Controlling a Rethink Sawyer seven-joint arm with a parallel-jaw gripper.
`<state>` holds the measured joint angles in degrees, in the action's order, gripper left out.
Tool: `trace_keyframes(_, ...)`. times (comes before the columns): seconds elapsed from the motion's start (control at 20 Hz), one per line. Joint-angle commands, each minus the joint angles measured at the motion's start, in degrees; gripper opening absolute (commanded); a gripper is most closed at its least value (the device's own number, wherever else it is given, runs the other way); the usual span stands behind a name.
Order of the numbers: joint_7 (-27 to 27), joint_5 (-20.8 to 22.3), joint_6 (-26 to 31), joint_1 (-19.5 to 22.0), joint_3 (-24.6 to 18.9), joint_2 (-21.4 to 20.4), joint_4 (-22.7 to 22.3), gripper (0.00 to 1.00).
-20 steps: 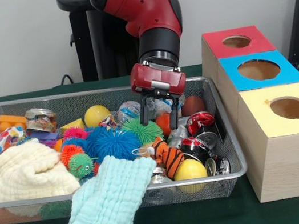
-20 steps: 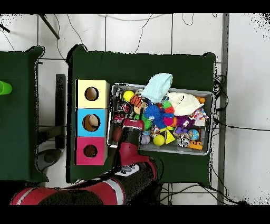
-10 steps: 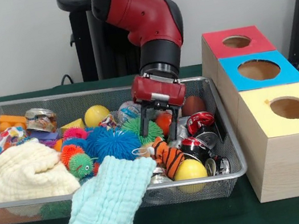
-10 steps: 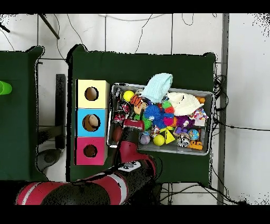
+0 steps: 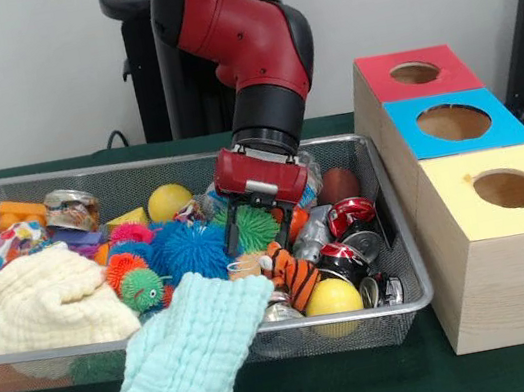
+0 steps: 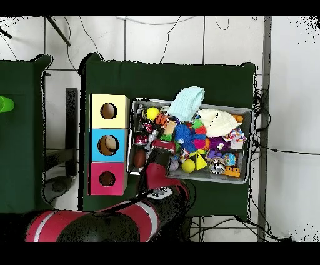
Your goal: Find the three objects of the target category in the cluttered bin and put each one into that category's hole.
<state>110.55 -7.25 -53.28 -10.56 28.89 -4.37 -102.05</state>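
Your likeliest quarry is the green spiky ball (image 5: 252,224), lying mid-bin among its kin: the blue spiky ball (image 5: 188,251) just beside it and the small orange and green spiky toy (image 5: 135,282) nearer the front rim. In the last second the gripper (image 5: 259,240) has slid across from above the cans (image 5: 345,232) and come lower, so it now hangs right over the green ball with its fingers spread and nothing between them. That suggests a pick is beginning, not finishing; nothing looks sorted yet. The striped tiger toy (image 5: 294,274) sits close under one finger, so you may snag it. The wire bin (image 5: 391,234) stands just beside the yellow box (image 5: 507,244), blue box (image 5: 453,127) and red box (image 5: 413,75)
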Motion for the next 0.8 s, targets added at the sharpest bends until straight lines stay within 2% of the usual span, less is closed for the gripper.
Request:
trace_keyframes(0.05,6.47,-1.51,7.82,2.62,-9.82,4.73,10.40,1.00)
trace_keyframes(0.8,2.87,-8.12,10.97,-1.48,-6.62,5.32,11.07,1.00)
